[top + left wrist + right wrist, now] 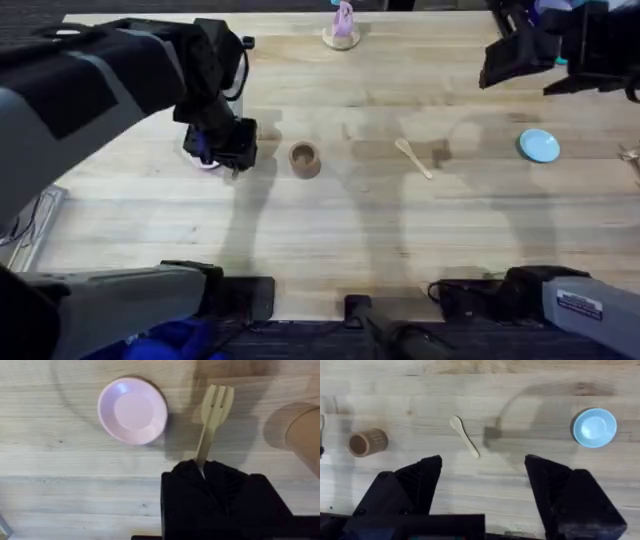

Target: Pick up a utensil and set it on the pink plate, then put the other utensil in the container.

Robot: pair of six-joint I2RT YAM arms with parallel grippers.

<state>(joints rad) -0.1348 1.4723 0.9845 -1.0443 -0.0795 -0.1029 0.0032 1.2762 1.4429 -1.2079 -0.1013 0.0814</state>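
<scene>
Light wooden boards make up the table point(330, 220), and the task's things are spread across it. The first step is under way: the fork point(212, 420) is held by its handle in the closed jaws of the left gripper point(202, 472), with the tines pointing out past the fingertips. In the left wrist view the fork appears lifted above the wood, and the pink plate point(132, 410) is seen beside it, apart from it and not under it yet. In the overhead view the plate is mostly hidden under the left gripper point(222, 145), at about 9 o'clock from the cup point(304, 158).

It is judged that the fork must next be carried sideways until it is over the plate, then lowered and let go so it rests on the pink dish.

The second step is not yet begun. The spoon point(413, 158) lies flat on the table at about 3 o'clock from the cup, well apart from it. The right gripper point(482, 482) is held high with its jaws wide open and nothing between them. In the right wrist view the spoon point(464, 436) lies ahead of the open jaws, between the cup point(367, 442) and the blue plate point(594, 427).
</scene>
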